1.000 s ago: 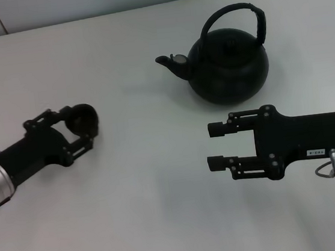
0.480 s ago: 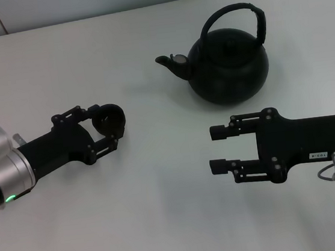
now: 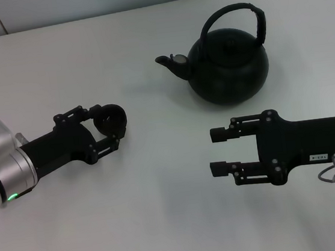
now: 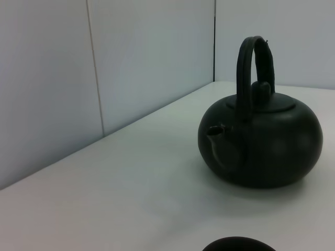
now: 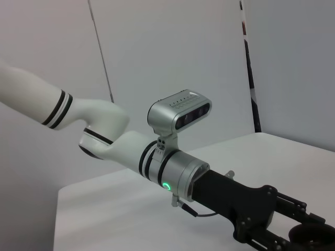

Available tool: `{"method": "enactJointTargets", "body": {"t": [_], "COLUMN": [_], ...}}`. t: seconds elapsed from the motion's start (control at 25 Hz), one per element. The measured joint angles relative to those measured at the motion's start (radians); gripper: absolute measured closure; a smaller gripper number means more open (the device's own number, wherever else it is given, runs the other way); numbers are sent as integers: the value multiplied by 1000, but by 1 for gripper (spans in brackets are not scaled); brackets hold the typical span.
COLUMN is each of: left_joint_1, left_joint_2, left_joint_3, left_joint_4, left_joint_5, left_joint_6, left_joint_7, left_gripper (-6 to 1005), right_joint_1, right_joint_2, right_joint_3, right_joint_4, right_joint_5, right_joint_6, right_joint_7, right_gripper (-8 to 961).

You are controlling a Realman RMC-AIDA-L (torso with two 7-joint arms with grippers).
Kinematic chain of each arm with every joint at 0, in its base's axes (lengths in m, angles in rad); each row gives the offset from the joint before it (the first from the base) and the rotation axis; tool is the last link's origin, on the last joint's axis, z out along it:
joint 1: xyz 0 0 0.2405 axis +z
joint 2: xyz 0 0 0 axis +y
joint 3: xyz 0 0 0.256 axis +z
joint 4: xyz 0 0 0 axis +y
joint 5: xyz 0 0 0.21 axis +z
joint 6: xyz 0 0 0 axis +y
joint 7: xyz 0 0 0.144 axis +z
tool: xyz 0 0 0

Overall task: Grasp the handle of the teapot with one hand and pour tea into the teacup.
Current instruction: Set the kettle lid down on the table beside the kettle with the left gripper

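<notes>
The matte-black teapot [image 3: 227, 65] stands at the far middle-right of the table, its spout [image 3: 167, 62] pointing toward my left side and its arched handle [image 3: 231, 13] upright over the lid. My left gripper [image 3: 106, 125] is shut on the small black teacup [image 3: 110, 118], left of the teapot and a little nearer. The left wrist view shows the teapot [image 4: 261, 141] and handle [image 4: 252, 63] ahead, with the teacup's rim [image 4: 238, 244] at the lower edge. My right gripper [image 3: 219, 151] is open and holds nothing, in front of the teapot and apart from it.
The white table [image 3: 165, 210] runs to a pale wall [image 3: 81, 2] just behind the teapot. In the right wrist view my left arm [image 5: 172, 167] with its wrist camera reaches across the table.
My left gripper has carried the teacup rightward toward the teapot's spout, most of it in the first half second. The right gripper has barely shifted. The teapot has not moved.
</notes>
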Motion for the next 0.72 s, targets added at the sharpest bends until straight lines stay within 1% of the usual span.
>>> {"method": "enactJointTargets", "body": {"t": [0.2, 0.24, 0.44, 0.72], "left_joint_1": [-5, -17, -25, -25], "left_joint_2": [0, 0, 0, 0], "left_joint_3": [2, 20, 26, 26], "left_joint_4": [-9, -17, -21, -22], "left_joint_5": [0, 0, 0, 5], "left_joint_6": [1, 2, -6, -27], "left_joint_7": [0, 0, 7, 4], "left_gripper": [285, 284, 281, 277], "right_joint_1": [0, 0, 1, 1], "right_joint_2": [1, 1, 2, 0], "right_joint_3": [-1, -1, -9, -11], "right_joint_4": [0, 0, 0, 0], "right_joint_5": [0, 0, 3, 6], "right_joint_6": [-1, -1, -1, -1], "right_joint_7": [0, 0, 0, 0], "right_gripper": [359, 359, 359, 359]}}
